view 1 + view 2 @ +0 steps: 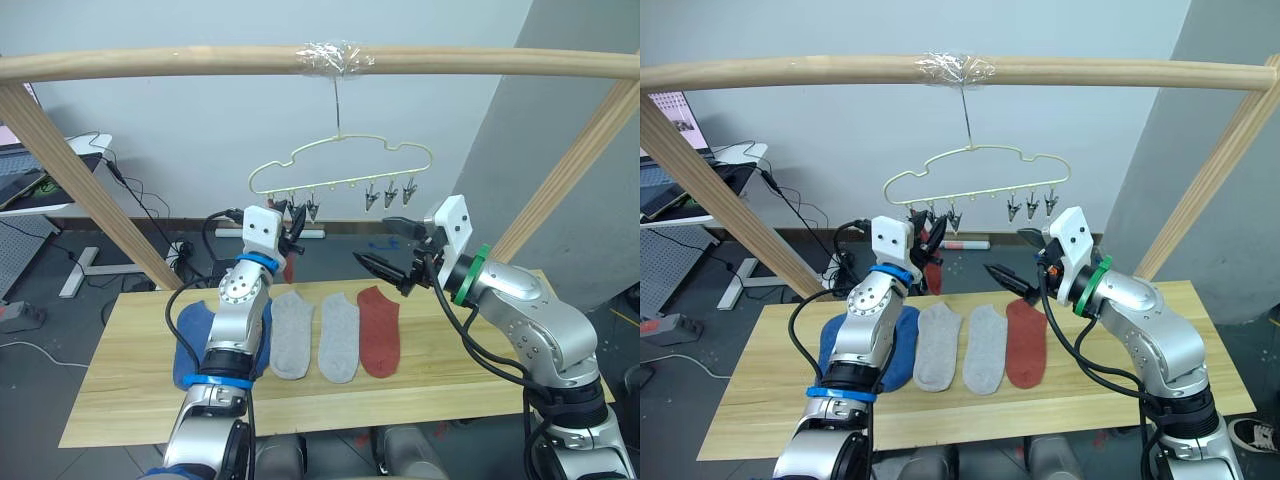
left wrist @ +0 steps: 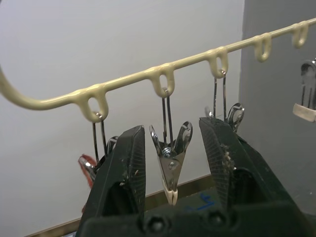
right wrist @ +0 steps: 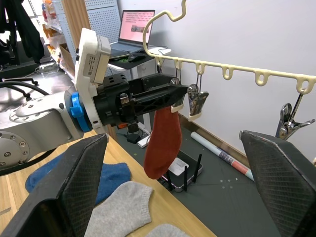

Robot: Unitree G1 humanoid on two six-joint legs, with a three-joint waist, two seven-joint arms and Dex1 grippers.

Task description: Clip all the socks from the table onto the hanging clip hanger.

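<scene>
The pale-yellow clip hanger (image 1: 345,147) hangs by its hook from the wooden pole. One rust red sock (image 3: 160,143) dangles from a clip near the hanger's left end. My left gripper (image 2: 170,133) is raised to the hanger and open, its fingers standing either side of a metal clip (image 2: 171,165) without touching it. On the table (image 1: 130,400) lie blue socks (image 1: 195,335), two light grey socks (image 1: 292,335) (image 1: 340,338) and a rust red sock (image 1: 378,332) in a row. My right gripper (image 1: 385,247) hovers open above the red sock, holding nothing.
A thick wooden pole frame (image 1: 200,62) spans the scene, with slanted legs at both sides of the table. Several free clips (image 1: 390,193) hang at the hanger's right half. A desk with a laptop (image 1: 665,185) stands at the far left.
</scene>
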